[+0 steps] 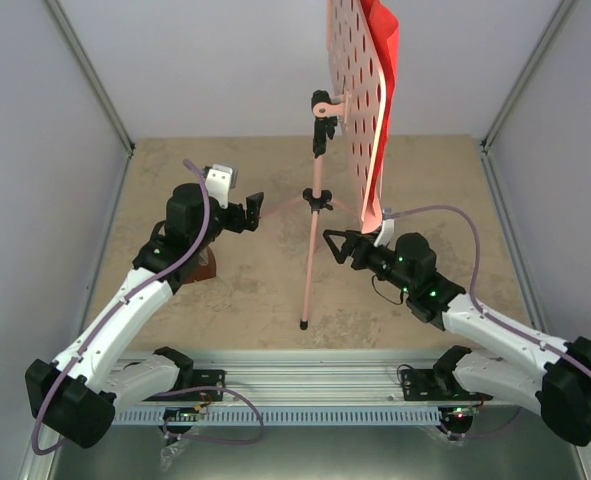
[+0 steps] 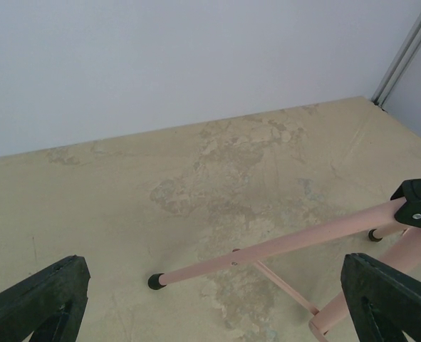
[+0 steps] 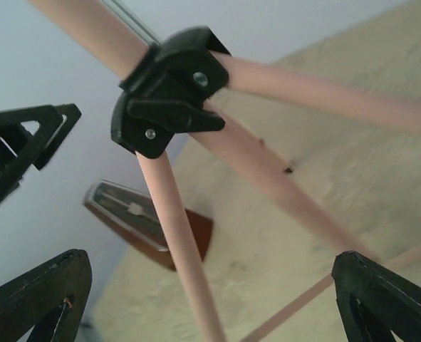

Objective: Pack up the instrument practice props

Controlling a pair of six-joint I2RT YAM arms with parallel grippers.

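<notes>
The pink music stand (image 1: 315,250) stands on its tripod mid-table, with its hole-dotted desk (image 1: 355,90) high at the back. A red sheet (image 1: 385,60) rests against the desk; I cannot make out the white sheet. The brown metronome (image 1: 205,266) stands at the left, partly hidden by my left arm, and also shows in the right wrist view (image 3: 149,228). My left gripper (image 1: 258,208) is open and empty, just left of the black tripod hub (image 1: 317,201). My right gripper (image 1: 331,240) is open, and a pink leg (image 3: 178,242) runs beyond its fingertips.
Grey walls enclose the table on the left, back and right. A metal rail (image 1: 305,385) carrying both arm bases runs along the near edge. The front foot of the tripod (image 1: 304,324) sits close to that rail. A black-capped leg (image 2: 155,281) lies ahead of my left gripper (image 2: 214,285).
</notes>
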